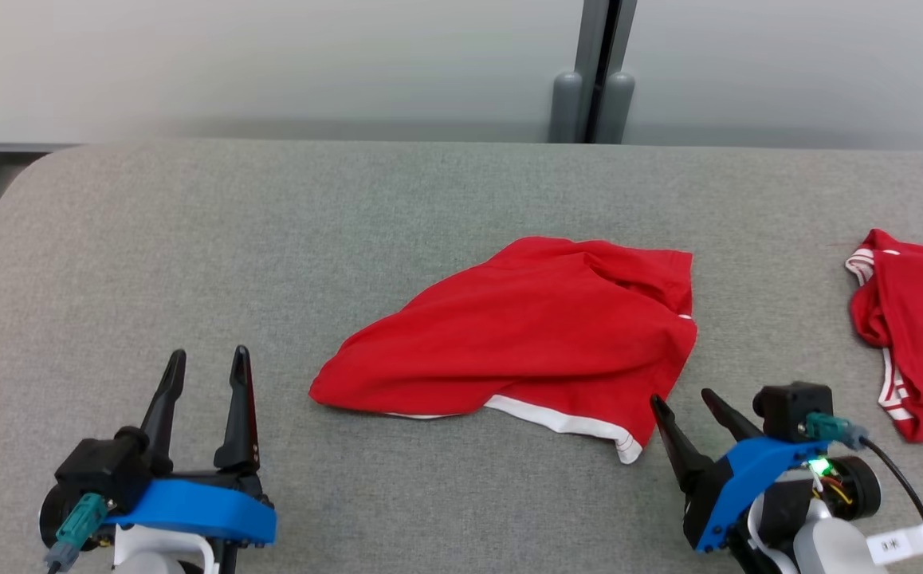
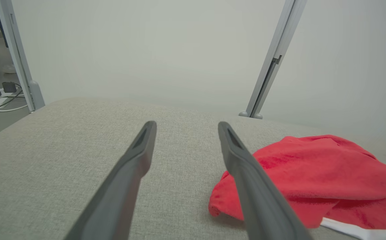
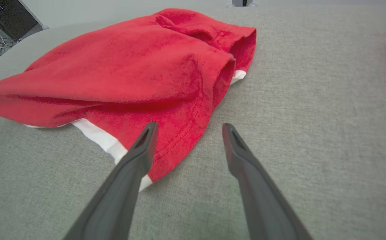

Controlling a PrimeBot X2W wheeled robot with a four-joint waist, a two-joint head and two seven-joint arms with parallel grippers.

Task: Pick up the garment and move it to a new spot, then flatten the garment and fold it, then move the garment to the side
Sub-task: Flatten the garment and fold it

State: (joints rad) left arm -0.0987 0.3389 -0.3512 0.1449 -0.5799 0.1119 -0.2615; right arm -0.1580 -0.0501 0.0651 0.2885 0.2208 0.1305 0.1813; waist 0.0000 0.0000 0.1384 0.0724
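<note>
A red garment (image 1: 525, 335) lies rumpled on the desk (image 1: 270, 223); the left gripper (image 1: 210, 353) and right gripper (image 1: 681, 396) are spread wide, holding nothing.

The crumpled red cloth garment with a white hem (image 1: 525, 335) lies on the grey fabric-covered table (image 1: 270, 223), between the two grippers and a little ahead of both. It sits ahead and to the right of the left gripper (image 1: 210, 353), well apart from its fingertips. The right gripper (image 1: 681, 396) stands just beside the garment's near right corner. A second red garment with white striped trim (image 1: 920, 335) lies on the table to the right of the right gripper, apart from the first. Beyond both grippers, behind the table's far edge, stands a grey upright metal post (image 1: 593, 80).
</note>
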